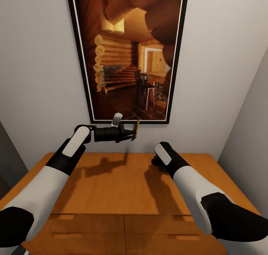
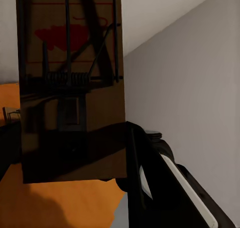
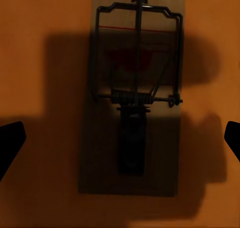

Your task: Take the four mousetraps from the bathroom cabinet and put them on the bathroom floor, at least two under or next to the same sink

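While left end effector [image 1: 131,133] grips mousetrap [image 1: 137,130], second mousetrap [image 3: 134,98] lies below right.

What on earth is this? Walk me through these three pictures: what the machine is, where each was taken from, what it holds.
It is a simulated two-armed robot standing at a wooden cabinet. The big picture looks down from its head. A framed photo of a log cabin hangs on the wall behind. The left pincer is raised and shut on a mousetrap; the camera on that arm shows this trap close up. The other small picture comes from the camera on the right arm, whose wrist points down at the cabinet top. It shows a second mousetrap lying flat there between the open fingertips.
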